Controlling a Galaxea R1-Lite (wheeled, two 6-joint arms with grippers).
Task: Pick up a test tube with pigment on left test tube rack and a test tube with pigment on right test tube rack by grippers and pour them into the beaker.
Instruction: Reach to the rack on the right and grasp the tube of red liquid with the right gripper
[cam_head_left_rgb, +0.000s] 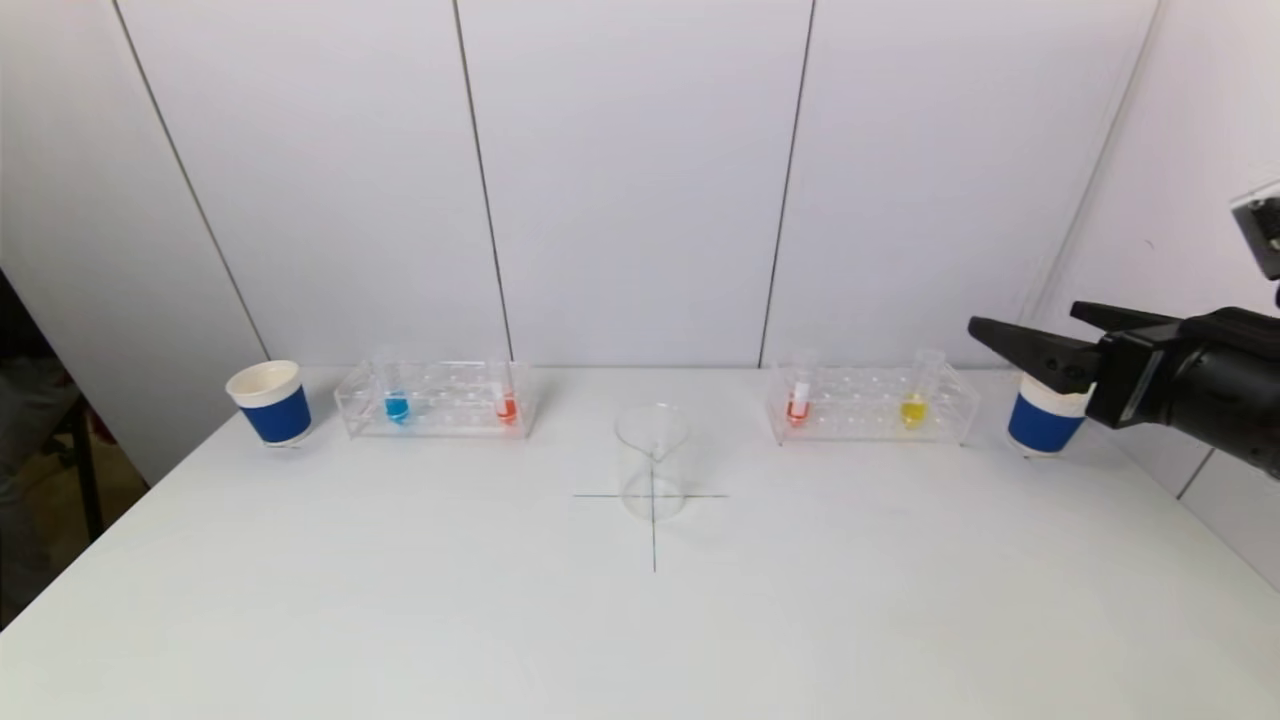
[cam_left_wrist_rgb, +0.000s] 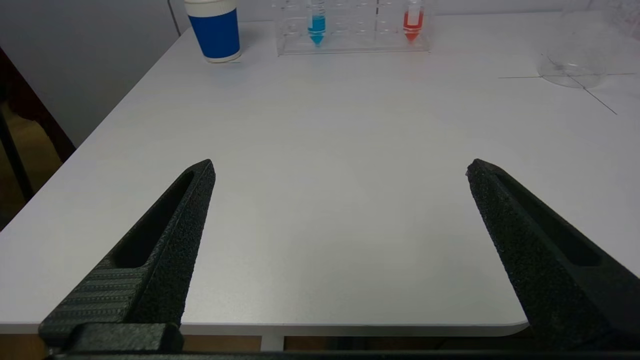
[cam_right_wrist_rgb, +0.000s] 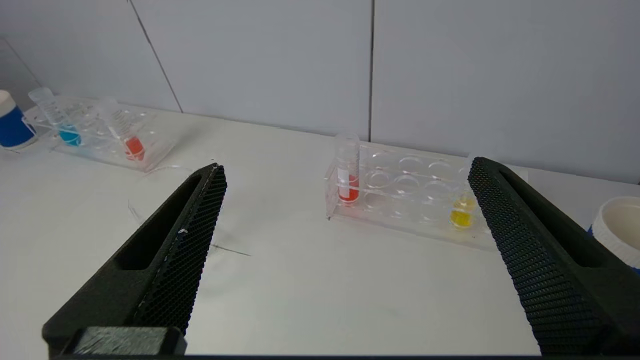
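Observation:
The left rack holds a blue-pigment tube and a red-pigment tube. The right rack holds a red-pigment tube and a yellow-pigment tube. A clear empty beaker stands between the racks on a drawn cross. My right gripper is open and empty, raised to the right of the right rack; its wrist view looks down at that rack. My left gripper is open and empty over the table's near left edge, out of the head view.
A blue paper cup stands left of the left rack. Another blue cup stands right of the right rack, just below my right gripper. White wall panels rise close behind the racks. The table's left edge drops off beside the left cup.

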